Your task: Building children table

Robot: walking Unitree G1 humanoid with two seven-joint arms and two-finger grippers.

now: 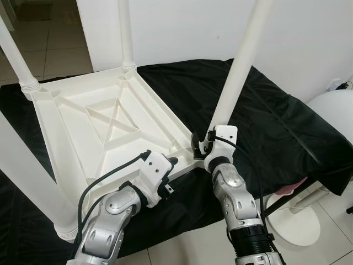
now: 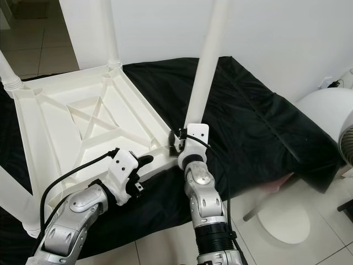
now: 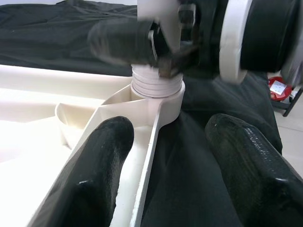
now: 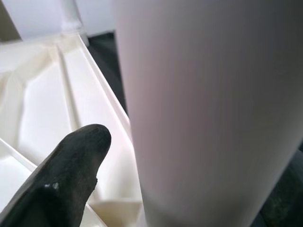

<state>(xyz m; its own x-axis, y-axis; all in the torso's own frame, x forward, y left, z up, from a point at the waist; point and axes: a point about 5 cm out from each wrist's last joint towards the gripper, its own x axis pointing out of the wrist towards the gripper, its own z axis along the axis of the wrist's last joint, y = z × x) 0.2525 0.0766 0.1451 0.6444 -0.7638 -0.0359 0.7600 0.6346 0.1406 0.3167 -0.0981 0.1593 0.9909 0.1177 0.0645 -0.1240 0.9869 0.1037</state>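
Upturned table (image 1: 105,118) on cloth (image 1: 276,118) — fan (image 2: 325,124) right, beside cloth.

A: Left wrist cam?
B: Left gripper (image 3: 163,165) fingers spread, straddling the white tabletop rim (image 3: 147,156); one over plastic, one over black cloth (image 3: 189,156).
A: Ahead?
B: Ribbed leg base (image 3: 156,85) in corner socket, blurred right gripper (image 3: 163,42) clamped round it.

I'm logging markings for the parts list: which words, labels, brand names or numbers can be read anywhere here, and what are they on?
None can be read.
The upturned white table and its legs bear no print.
The black cover is plain.
A small red thing by the floor has a pale patch, too blurred to read.
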